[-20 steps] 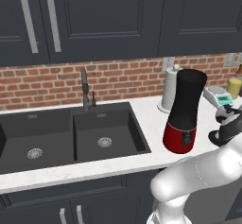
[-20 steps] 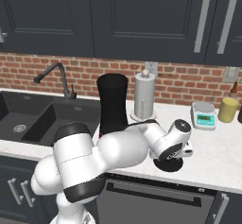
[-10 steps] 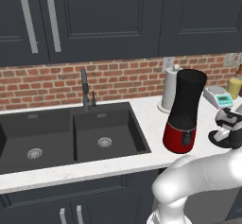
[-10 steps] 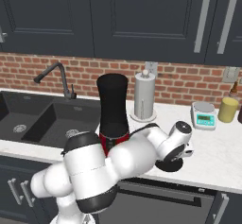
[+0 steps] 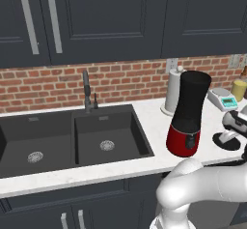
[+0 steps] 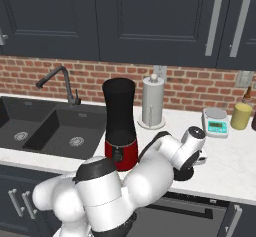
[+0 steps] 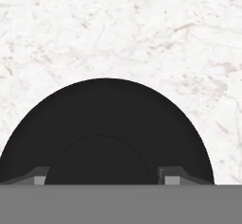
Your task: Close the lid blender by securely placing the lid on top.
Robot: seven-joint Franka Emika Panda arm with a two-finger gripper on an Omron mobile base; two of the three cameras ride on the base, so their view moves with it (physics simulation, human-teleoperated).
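- blender stands open-topped mid-counter, near its front edge
- lid lies flat near the front edge, to the blender's right (well below the jar top)
- gripper straddles the lid's raised centre; clamped or not, cannot tell

I see the white marble counter carrying the blender, a paper-towel roll behind it, a scale, a yellow jar, and the lid lying flat.

Home kitchen, dark cabinets, brick backsplash, double sink with faucet, marble counter
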